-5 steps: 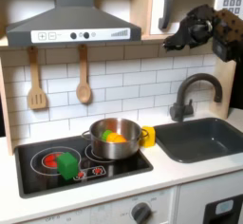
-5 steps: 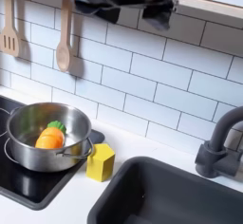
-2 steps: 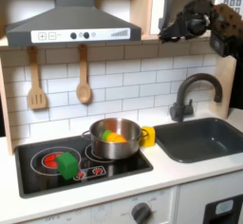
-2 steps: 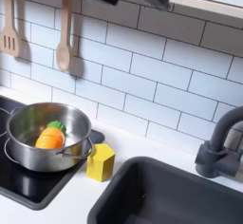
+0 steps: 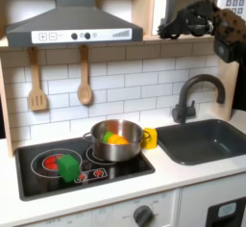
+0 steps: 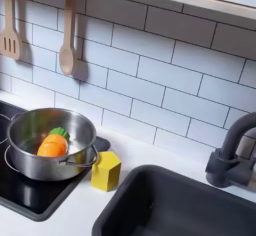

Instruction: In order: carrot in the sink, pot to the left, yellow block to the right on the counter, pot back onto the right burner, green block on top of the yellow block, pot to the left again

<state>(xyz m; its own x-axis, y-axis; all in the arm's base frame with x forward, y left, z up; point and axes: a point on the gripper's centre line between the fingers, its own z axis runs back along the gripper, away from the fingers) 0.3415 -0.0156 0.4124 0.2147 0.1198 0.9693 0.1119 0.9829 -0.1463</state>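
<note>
The steel pot (image 5: 116, 141) stands on the right burner (image 5: 95, 155) of the black cooktop, covering most of its pale rings. The orange carrot (image 5: 113, 138) lies inside the pot (image 6: 44, 146), and its green top shows on the carrot (image 6: 52, 144) in the second exterior view. The yellow block (image 5: 149, 138) rests on the cream counter (image 5: 183, 175), touching the pot's right side and close to the dark sink (image 5: 206, 140). The green block (image 5: 67, 166) sits on the left burner. My gripper (image 5: 177, 26) hangs high at the first exterior view's upper right, far above the sink, open and holding nothing.
A dark curved faucet (image 5: 191, 95) rises behind the sink. Two wooden utensils (image 5: 85, 82) hang on the tiled wall under a grey range hood (image 5: 72, 24). In the second exterior view the yellow block (image 6: 106, 170) stands between pot and sink (image 6: 185, 206).
My gripper has risen and drifted slightly toward the first exterior view's left, passing out of the second exterior view's top edge. Pot, carrot and blocks have not moved.
</note>
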